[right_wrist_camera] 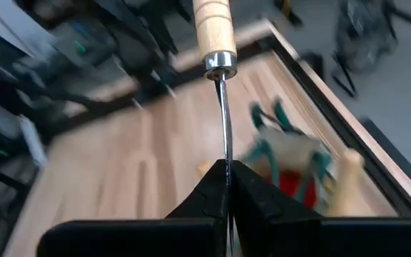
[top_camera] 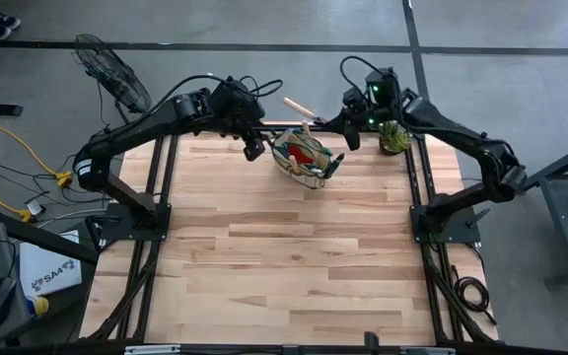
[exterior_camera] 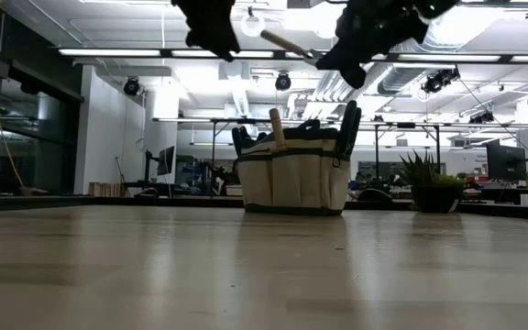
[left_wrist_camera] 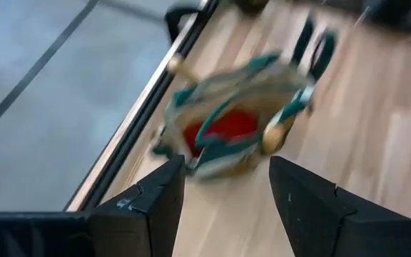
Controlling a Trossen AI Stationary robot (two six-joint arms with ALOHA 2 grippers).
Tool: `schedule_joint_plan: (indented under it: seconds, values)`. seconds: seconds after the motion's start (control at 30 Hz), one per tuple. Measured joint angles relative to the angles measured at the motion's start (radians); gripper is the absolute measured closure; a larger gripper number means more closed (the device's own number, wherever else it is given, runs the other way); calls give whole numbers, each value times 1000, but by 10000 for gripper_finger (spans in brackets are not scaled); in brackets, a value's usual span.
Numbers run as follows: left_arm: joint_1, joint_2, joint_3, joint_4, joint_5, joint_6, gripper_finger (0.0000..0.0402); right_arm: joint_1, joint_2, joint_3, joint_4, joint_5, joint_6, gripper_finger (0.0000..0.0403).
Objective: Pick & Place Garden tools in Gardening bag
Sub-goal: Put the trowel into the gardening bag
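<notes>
the gardening bag (top_camera: 305, 159) stands upright at the far edge of the table (top_camera: 294, 266), between my two arms, with a red cloth piece (left_wrist_camera: 228, 127) and wooden handles inside it. a wooden-handled tool (right_wrist_camera: 218, 57) is clamped by its thin metal shank in my right gripper (right_wrist_camera: 227, 175), fingers closed tight, raised above the bag's far side. my left gripper (left_wrist_camera: 225, 193) hangs over the bag's left side, fingers partly open, holding nothing. a small potted plant (top_camera: 394, 136) sits just right of the bag.
</notes>
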Motion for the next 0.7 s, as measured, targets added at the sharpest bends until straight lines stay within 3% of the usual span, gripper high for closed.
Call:
schedule_joint_plan:
  seconds: [0.17,0.37,0.53,0.7]
  values:
    - [23,-36,-113,262,178,-36,203,2,-48,-170,371,-120,158,399]
    - [19,-36,-135,510,338,-55,203,3,-59,-289,783,-275,383,399]
    - [19,-36,-135,674,492,-84,203,4,-59,-310,939,-442,495,399]
    - [19,-36,-134,817,626,-100,203,21,-53,-310,986,-580,566,399]
